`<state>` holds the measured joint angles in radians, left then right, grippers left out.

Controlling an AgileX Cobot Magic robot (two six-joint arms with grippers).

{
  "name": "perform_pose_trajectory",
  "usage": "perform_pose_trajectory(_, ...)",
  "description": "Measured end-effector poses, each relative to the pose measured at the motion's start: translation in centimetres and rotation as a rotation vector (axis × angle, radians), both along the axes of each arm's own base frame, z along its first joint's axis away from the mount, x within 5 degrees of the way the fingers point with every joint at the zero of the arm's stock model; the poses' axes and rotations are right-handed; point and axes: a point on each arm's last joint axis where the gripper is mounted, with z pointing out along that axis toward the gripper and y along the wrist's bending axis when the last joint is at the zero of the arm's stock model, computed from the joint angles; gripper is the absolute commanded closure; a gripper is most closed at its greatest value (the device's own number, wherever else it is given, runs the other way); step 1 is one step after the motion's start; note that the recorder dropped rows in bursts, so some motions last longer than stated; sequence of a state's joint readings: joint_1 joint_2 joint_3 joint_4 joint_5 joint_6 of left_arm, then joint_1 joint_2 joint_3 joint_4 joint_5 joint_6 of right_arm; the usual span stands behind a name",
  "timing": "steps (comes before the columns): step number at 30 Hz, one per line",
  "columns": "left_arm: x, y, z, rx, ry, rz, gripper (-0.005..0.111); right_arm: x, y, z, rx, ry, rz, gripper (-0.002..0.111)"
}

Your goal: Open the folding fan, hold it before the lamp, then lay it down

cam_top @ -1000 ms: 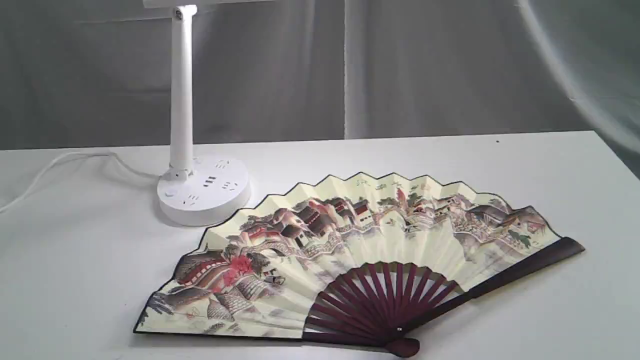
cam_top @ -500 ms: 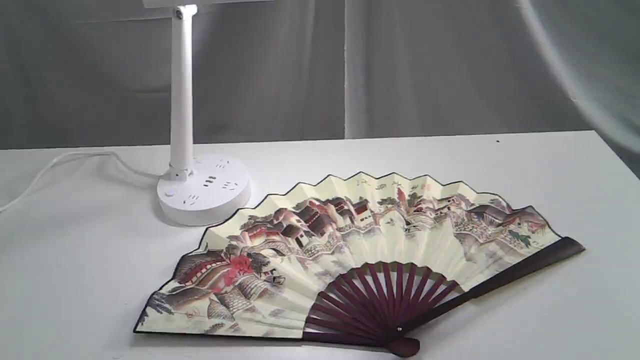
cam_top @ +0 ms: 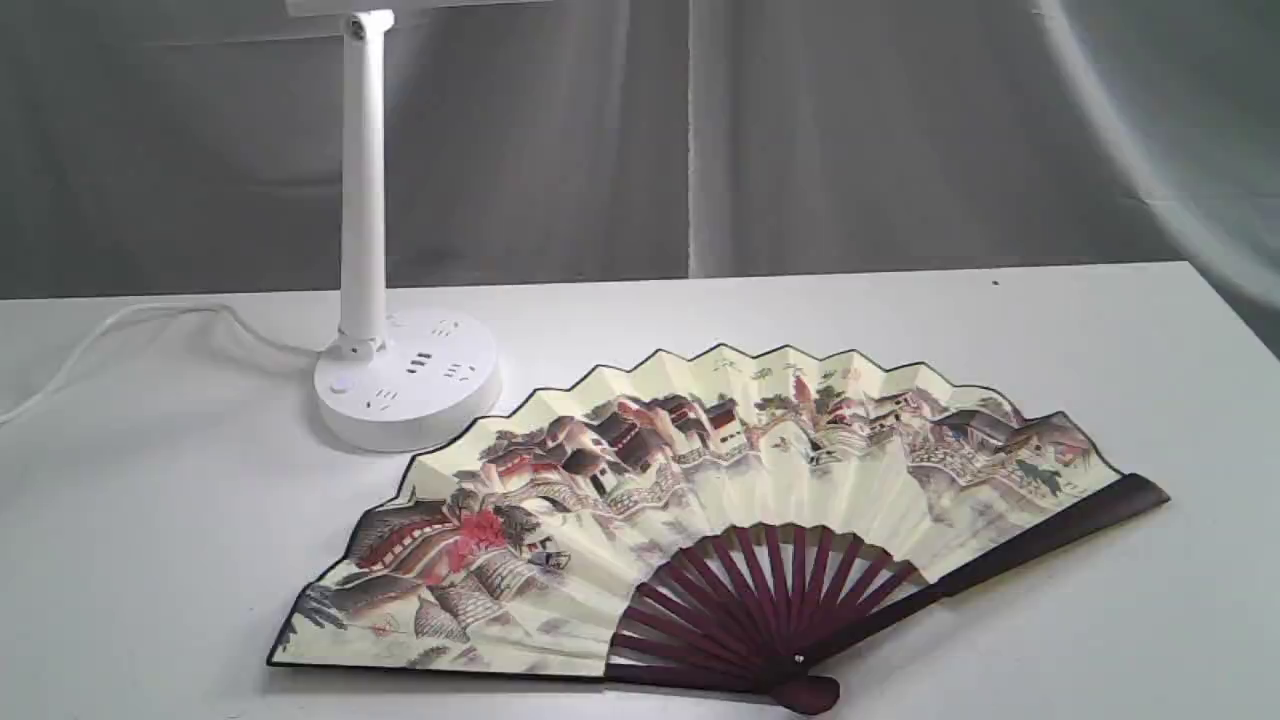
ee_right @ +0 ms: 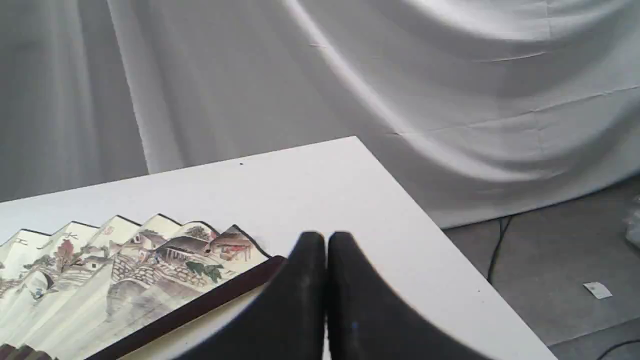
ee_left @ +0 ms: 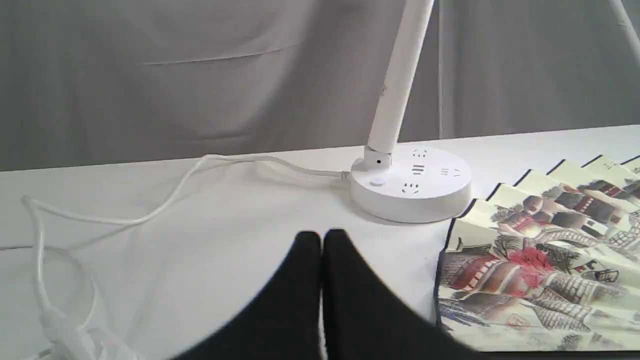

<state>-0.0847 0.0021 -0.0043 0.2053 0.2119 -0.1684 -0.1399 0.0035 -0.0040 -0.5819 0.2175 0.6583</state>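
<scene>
As it lay before, the folding fan [cam_top: 700, 470] rests.

Soft, even daylight, faint shadows on the table [cam_top: 150, 520]; wrist views slightly blurred.

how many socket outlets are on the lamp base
3 on the lamp base: one at the far edge, one on the folding fan side, one at the near edge. The post may hide more.
</scene>
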Motion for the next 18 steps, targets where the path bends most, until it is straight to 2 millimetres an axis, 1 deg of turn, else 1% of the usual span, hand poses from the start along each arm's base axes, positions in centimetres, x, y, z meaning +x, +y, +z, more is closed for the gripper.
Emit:
perform_pose_trajectory(7,-0.03,0.05,-0.21,0.002,0.024,0.005,0.107,-0.05,-0.11,-0.21,0.03,0.016,-0.016,0.108)
perform_pose_trajectory(18,-0.06,0.08,-0.46,-0.004,0.052,0.01,0.107,-0.04,-0.13,-0.04,-0.018,0.01,-0.013,0.108)
